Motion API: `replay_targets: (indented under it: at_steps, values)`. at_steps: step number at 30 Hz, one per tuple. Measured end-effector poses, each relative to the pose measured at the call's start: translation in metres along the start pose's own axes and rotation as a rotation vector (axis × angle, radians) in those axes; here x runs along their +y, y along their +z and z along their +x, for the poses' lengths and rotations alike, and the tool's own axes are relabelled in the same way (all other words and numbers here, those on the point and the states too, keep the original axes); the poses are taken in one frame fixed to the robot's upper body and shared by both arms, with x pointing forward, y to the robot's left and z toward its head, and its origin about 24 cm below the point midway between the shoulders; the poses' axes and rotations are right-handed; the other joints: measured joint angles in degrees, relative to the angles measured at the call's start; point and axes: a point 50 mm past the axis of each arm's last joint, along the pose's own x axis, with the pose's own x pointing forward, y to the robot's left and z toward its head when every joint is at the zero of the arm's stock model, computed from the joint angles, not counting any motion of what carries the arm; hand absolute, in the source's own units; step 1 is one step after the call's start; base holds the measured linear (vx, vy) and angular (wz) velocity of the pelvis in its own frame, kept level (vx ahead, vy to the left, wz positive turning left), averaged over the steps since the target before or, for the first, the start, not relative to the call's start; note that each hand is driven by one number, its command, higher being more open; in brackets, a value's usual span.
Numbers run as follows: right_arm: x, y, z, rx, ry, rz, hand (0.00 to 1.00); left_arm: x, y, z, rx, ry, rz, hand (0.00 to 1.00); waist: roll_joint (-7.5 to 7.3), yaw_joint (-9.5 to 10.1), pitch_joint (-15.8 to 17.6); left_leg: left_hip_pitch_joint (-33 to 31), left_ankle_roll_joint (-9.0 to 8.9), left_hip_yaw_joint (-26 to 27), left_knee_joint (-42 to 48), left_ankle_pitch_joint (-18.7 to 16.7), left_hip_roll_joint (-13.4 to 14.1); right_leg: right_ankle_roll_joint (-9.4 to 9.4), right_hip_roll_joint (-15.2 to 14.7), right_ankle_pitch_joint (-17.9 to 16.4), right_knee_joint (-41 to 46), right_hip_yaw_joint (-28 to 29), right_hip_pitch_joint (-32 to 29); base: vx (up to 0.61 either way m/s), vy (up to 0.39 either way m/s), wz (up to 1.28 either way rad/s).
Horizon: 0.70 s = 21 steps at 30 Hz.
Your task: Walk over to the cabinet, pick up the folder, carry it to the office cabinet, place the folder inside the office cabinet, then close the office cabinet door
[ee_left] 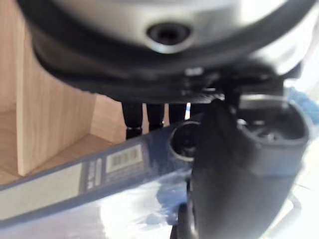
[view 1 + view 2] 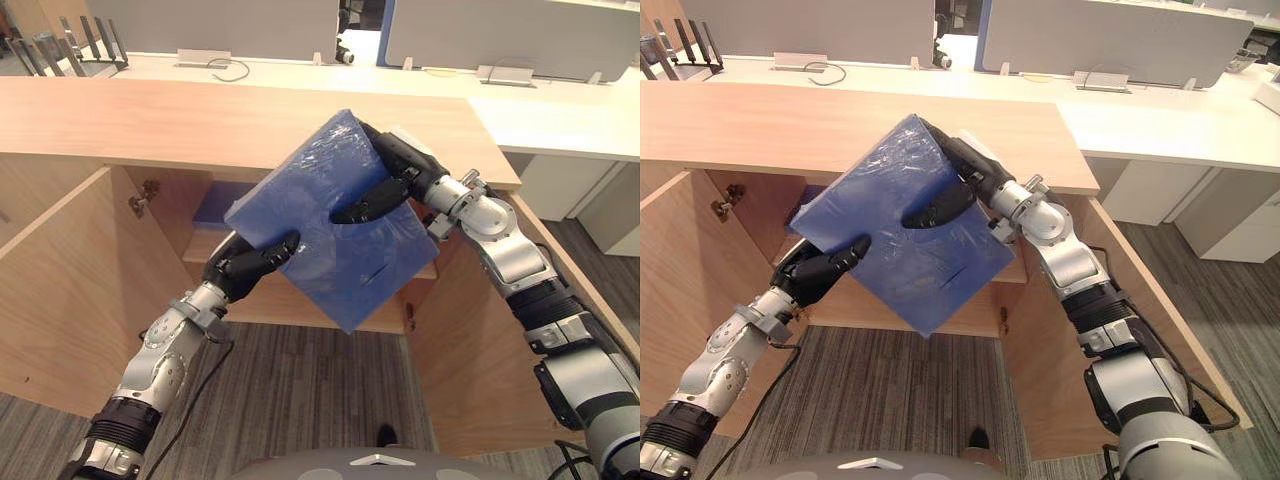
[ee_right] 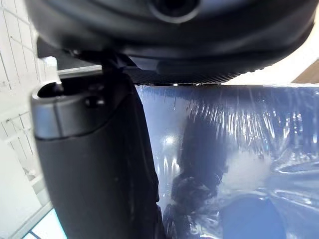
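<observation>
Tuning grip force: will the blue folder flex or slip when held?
Probably stiff: the folder looks flat though the left hand and right hand pinch only opposite edges. Possibly slippery: its wrapping looks glossy, with glints. Its thickness hints at some weight.

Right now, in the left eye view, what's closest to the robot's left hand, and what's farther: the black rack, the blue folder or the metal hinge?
1. Blue folder: gripped in the left hand.
2. Metal hinge: inside the cabinet, left side.
3. Black rack: far back left.
</observation>
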Motion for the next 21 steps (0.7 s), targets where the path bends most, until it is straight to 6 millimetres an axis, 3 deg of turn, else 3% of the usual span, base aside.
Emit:
replay_targets:
  at_steps: [9, 15, 21]
  values:
    - [0.016, -0.044, -0.013, 0.102, 0.035, 0.268, 0.0, 0.005, -0.016, -0.003, 0.134, -0.005, 0.016, 0.0, -0.65, 0.55, 0.1, 0.0, -0.01, 0.1, 0.0, 0.0, 0.0, -0.11, 0.1, 0.8, -1.4, -0.1, 0.6, 0.0, 0.0, 0.0]
    - [0.057, -0.095, -0.04, 0.194, -0.071, 0.692, 0.0, 0.001, -0.022, 0.006, 0.165, -0.03, 0.015, 0.0, -1.42, 0.48, 0.6, -0.1, -0.01, 0.1, 0.0, 0.0, 0.0, -0.13, 0.1, 0.8, -1.3, 0.0, 0.5, 0.0, 0.0, 0.0]
    - [0.078, -0.105, -0.049, 0.183, -0.128, 0.928, 0.0, -0.001, -0.016, 0.014, 0.107, -0.026, -0.004, 0.0, -2.05, 0.49, 0.9, -0.1, -0.01, 0.2, 0.0, 0.0, 0.0, -0.13, 0.1, 0.8, -1.3, 0.0, 0.4, 0.0, 0.0, 0.0]
